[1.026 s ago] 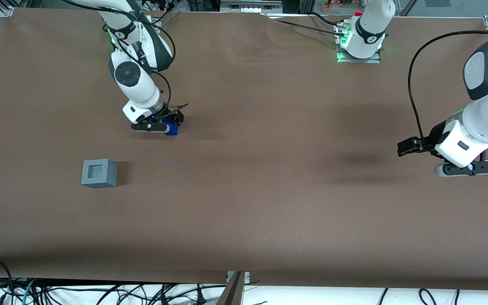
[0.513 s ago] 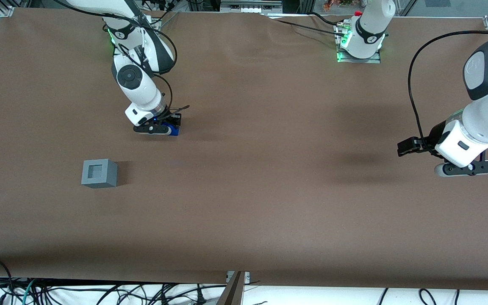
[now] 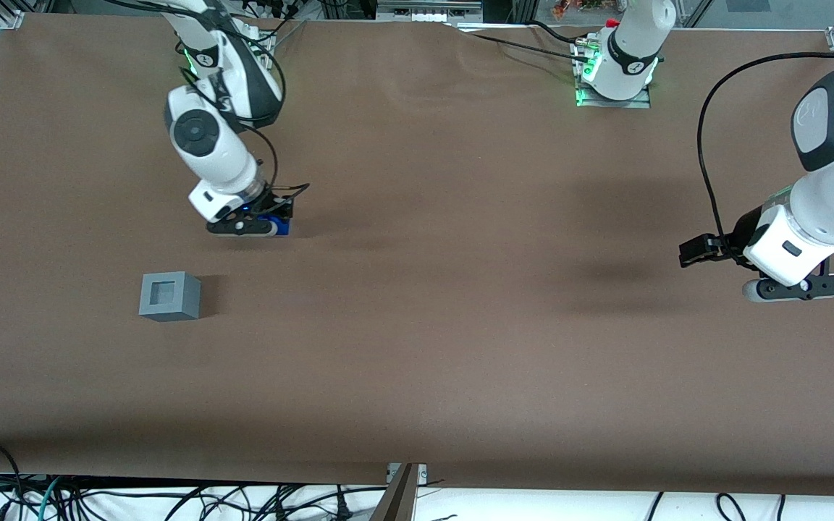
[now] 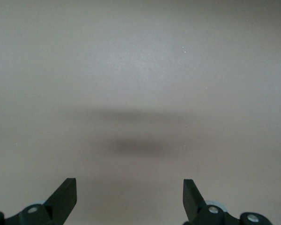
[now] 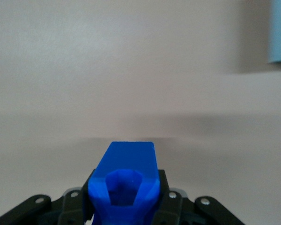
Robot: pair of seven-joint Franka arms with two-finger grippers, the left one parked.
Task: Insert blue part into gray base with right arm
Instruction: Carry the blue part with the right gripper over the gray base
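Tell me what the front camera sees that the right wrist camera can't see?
Only the front view shows the whole right arm, the square recess on top of the gray base, and the wide brown table. Only the right wrist view shows the hollow end of the blue part up close, squeezed between the gripper's fingers. Both show the blue part held above the table, and the gray base standing apart from it.

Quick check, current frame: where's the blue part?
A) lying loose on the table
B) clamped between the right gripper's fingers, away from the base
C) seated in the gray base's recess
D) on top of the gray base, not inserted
B: the gripper is shut on the blue part, and the gray base sits apart, nearer the front camera, with its recess empty.
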